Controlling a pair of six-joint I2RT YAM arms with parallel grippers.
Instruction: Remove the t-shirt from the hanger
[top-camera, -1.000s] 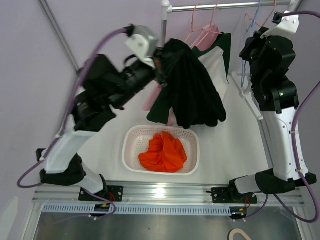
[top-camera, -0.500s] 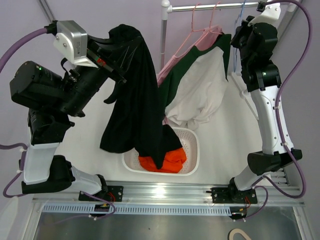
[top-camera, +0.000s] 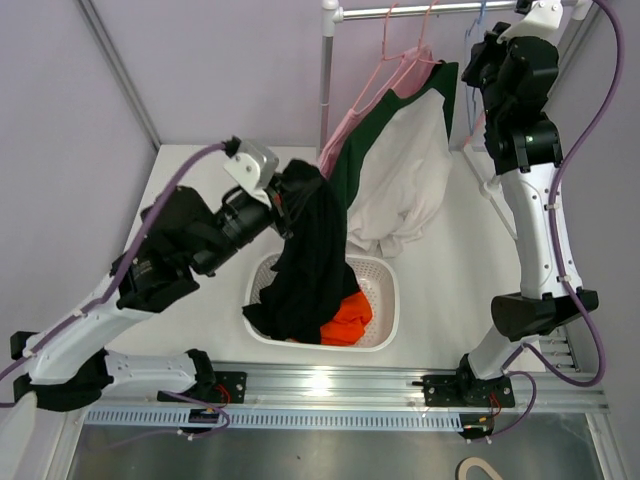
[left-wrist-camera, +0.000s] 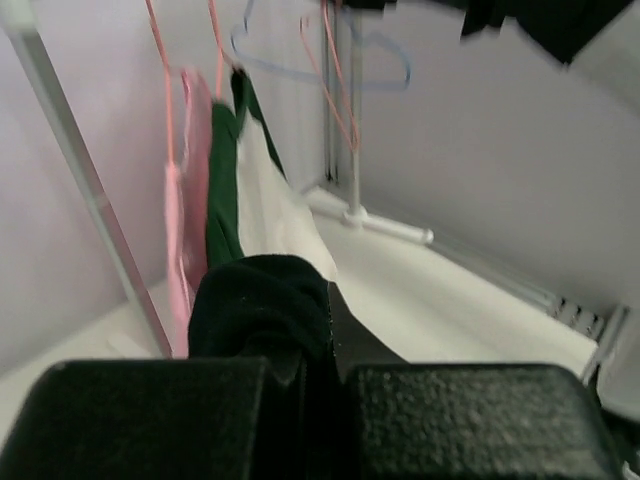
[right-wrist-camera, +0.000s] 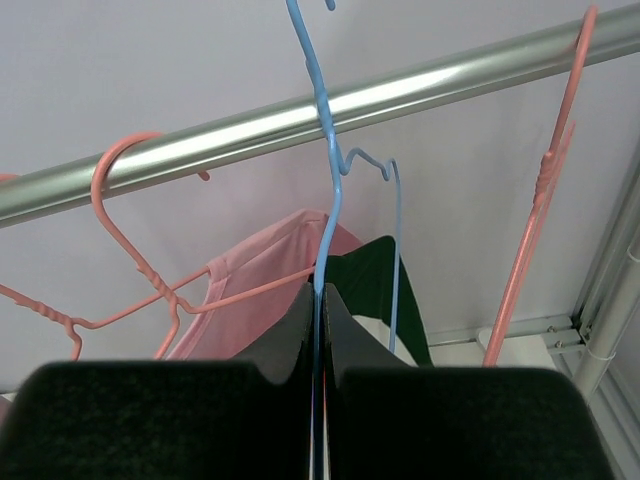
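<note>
A black t-shirt (top-camera: 310, 260) hangs from my left gripper (top-camera: 284, 196), which is shut on a bunched fold of it (left-wrist-camera: 265, 310). The shirt's lower part drapes into the white basket (top-camera: 388, 300). It is off the blue hanger (right-wrist-camera: 322, 150), a bare wire one up at the metal rail (right-wrist-camera: 420, 85). My right gripper (right-wrist-camera: 318, 300) is shut on that hanger's wire just below the rail. In the top view the right gripper (top-camera: 487, 42) sits high at the back right.
A pink garment (top-camera: 345, 140) and a green-and-white shirt (top-camera: 405, 165) hang from pink hangers on the rail (top-camera: 450, 12). An orange garment (top-camera: 350, 315) lies in the basket. The rack's upright pole (top-camera: 325, 80) stands behind the left arm.
My left arm swung out to the left and up with the black t-shirt, then came down so the shirt hangs into the basket. The right arm moved sideways at the rail with the hanger.
</note>
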